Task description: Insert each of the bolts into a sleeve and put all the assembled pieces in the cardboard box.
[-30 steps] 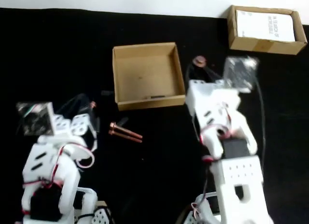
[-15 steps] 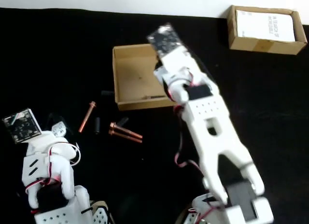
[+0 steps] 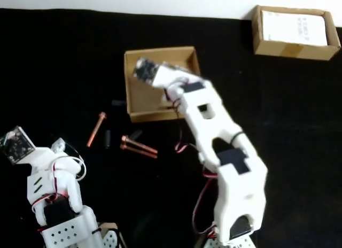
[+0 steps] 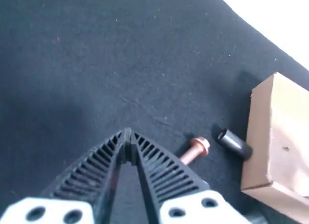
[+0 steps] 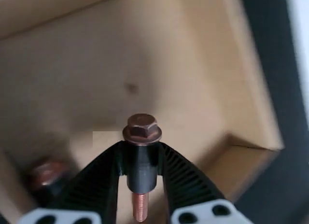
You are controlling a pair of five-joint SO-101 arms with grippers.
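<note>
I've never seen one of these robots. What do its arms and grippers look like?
The left arm and right arm are blocky white plastic shells with black motor blocks at the joints and thin red and white cables looping outside. Each wrist carries a small dark circuit board. The left gripper and right gripper have black, ribbed, tapering fingers on white bases.

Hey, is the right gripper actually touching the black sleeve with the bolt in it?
Touching. In the right wrist view the right gripper clamps the sleeve from both sides, with the bolt through it.
</note>
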